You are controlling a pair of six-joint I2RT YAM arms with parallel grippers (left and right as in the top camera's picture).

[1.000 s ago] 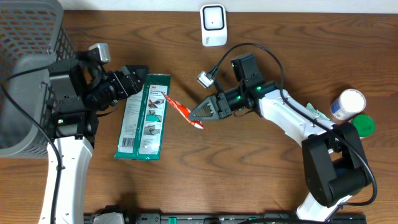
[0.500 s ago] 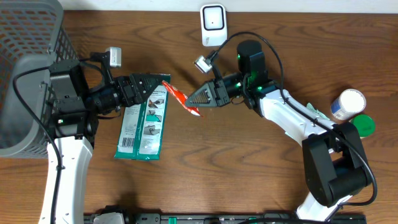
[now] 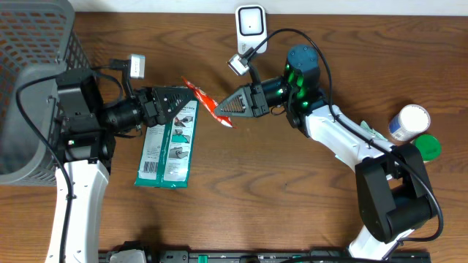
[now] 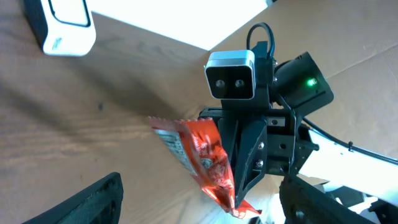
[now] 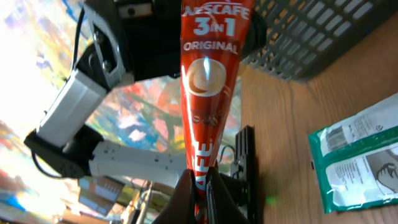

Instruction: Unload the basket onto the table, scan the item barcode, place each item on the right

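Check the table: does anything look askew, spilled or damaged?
Nothing spilled or damaged. The red sachet is held in the air, pinched at one end by the right hand, and the green packet lies slightly tilted on the table.

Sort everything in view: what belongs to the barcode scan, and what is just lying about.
In the job: red Nescafe sachet, pinched in the right gripper; open left gripper near it; white scanner.
Lying about: green packet, wire basket, white bottle, green lid.
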